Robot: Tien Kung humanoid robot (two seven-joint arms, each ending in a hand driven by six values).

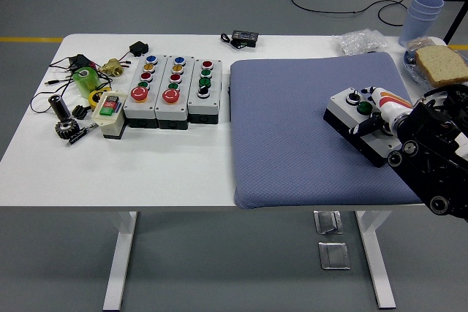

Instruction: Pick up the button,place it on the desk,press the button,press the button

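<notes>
While the black right arm reaches in from the right edge, its white right hand lies on top of the button box, which sits on the blue mat toward that side. The fingers look curled down onto the lid near the green button, touching it, but I cannot tell whether they grip the box or only press on it. Just beyond the hand, at the box's far corner, sits a small black-and-white knob.

Farther behind the hand stand a stack of paper cups, a slice of bread and a crumpled clear bag. Well off to the hand's left, past the mat, three more button boxes stand side by side on the white table, with a clutter of small parts and cables beyond them.
</notes>
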